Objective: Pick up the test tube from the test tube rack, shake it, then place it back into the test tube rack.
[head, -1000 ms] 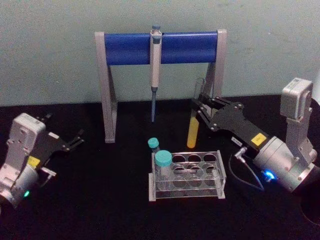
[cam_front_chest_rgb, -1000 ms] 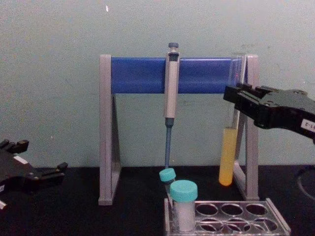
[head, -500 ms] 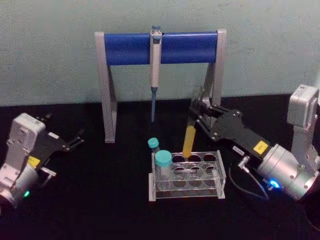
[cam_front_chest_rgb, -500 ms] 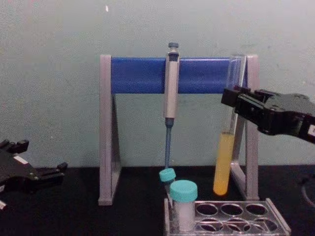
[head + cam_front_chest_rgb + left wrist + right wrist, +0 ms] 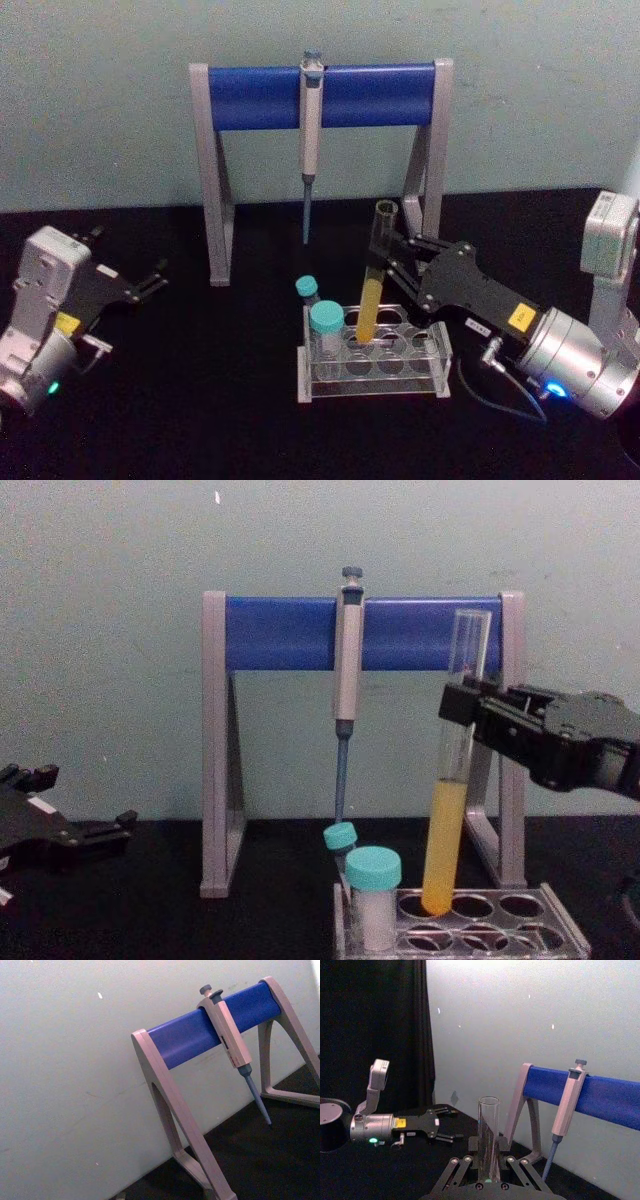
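No word or number here can be read. My right gripper carries a yellow sticker with a dark mark on its black body, and a small white strip just beside it. The print on both is too small to make out. My left gripper bears another yellow label, equally illegible.

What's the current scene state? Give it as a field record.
right gripper: shut on the test tube, above the test tube rack
test tube: tilted, yellow liquid in its lower part, lower end at a back-row hole; seated or not, cannot tell
left gripper: open, parked on the robot's left
vials: two, teal-capped, at the rack's left end
pipette: hanging on the blue-barred stand
task stage: tube going back in, not yet released
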Controlling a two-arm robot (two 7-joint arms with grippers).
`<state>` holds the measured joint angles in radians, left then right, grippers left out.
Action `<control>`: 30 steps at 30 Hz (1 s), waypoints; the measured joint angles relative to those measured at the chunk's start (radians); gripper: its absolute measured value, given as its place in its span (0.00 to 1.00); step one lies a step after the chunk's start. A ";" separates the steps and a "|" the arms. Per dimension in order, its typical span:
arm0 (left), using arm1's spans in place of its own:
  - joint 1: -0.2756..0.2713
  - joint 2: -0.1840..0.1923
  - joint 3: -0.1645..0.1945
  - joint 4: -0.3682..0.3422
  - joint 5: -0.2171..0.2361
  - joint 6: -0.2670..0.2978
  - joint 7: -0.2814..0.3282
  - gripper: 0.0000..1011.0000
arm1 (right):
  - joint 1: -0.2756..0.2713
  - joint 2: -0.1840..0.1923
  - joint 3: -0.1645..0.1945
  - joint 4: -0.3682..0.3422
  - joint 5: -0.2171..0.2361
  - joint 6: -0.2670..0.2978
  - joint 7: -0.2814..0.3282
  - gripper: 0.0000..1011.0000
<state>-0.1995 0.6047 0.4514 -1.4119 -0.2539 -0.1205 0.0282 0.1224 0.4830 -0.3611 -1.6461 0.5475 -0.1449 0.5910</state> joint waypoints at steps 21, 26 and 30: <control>0.000 0.000 0.000 0.000 0.000 0.000 0.000 0.99 | 0.010 -0.006 -0.027 0.059 -0.008 -0.024 -0.010 0.22; 0.000 0.000 0.000 0.000 0.000 0.000 0.000 0.99 | 0.012 -0.011 -0.033 0.073 -0.013 -0.027 -0.010 0.22; 0.000 0.000 0.000 0.000 0.000 0.000 0.000 0.99 | 0.016 -0.017 -0.039 0.088 -0.018 -0.028 -0.009 0.22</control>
<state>-0.1996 0.6047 0.4514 -1.4119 -0.2539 -0.1205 0.0283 0.1385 0.4664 -0.3999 -1.5585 0.5295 -0.1732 0.5819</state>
